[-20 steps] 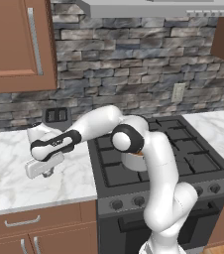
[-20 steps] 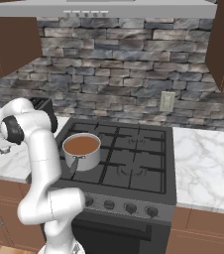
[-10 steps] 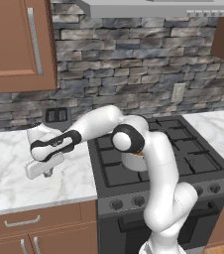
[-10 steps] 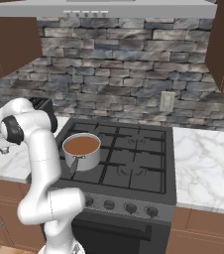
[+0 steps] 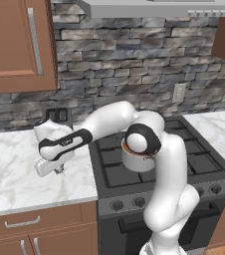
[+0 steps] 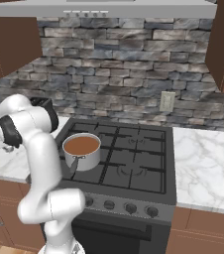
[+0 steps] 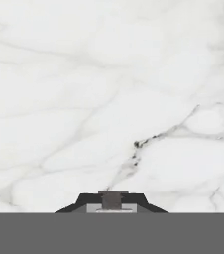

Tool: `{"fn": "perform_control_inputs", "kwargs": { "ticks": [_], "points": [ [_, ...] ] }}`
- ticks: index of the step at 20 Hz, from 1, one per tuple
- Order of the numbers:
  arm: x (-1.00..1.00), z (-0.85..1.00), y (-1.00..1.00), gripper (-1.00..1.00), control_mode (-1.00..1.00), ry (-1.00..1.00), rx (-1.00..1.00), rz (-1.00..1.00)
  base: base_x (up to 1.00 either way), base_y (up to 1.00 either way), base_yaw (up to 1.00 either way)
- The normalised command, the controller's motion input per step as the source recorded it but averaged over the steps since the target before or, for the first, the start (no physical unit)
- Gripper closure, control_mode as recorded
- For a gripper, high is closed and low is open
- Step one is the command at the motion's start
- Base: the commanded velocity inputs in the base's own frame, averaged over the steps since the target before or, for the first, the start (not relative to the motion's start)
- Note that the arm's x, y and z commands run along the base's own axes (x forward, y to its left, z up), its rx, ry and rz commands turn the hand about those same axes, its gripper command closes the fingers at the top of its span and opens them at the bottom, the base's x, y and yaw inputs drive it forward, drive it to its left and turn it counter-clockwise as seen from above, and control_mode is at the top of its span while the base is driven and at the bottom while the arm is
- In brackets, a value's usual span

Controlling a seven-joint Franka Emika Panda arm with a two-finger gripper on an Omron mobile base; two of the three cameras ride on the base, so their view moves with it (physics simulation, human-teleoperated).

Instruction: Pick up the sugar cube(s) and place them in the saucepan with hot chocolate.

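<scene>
Stone-veneer backsplash (image 5: 134,74) in grey and brown courses runs behind the white marble counter (image 5: 10,174). Black gas stove (image 6: 129,158) sits between counter sections. Brown wood wall cabinets (image 5: 15,45) above, grey range hood (image 6: 119,7) overhead. Wall outlet (image 6: 167,101) beyond the stove.

Glossy white Franka arm (image 5: 169,179) of rounded tubular links, dark grey round joint caps, black band along the forearm, pale blocky tool (image 5: 58,169) with small dark fingertips

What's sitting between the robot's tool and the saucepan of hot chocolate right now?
In the left base view, between the tool and the saucepan lie bare marble counter, then the stove's left burner grate. The robot's forearm spans above that stretch.
</scene>
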Motion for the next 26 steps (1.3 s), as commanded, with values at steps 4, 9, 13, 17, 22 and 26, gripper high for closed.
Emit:
{"fn": "perform_control_inputs", "kwargs": {
  "ticks": [4, 9, 13, 17, 22, 26],
  "points": [
    [-0.44, 0.47, -0.7, 1.0, -1.0, -0.06, 0.0, -0.06, 0.0, 0.0, 0.0],
    [-0.59, 0.49, -0.7, 1.0, -1.0, -0.09, 0.0, -0.07, 0.0, 0.0, 0.0],
    [-0.55, 0.53, -0.62, 1.0, -1.0, -0.13, 0.0, -0.06, 0.0, 0.0, 0.0],
    [-0.23, 0.64, -0.6, 1.0, -1.0, -0.13, 0.0, -0.06, 0.0, 0.0, 0.0],
    [0.0, 0.71, -0.75, 1.0, -1.0, -0.12, 0.0, -0.05, 0.0, 0.0, 0.0],
    [0.04, 0.62, -0.9, 1.0, -1.0, -0.01, 0.0, -0.09, 0.0, 0.0, 0.0]
  ]
}}
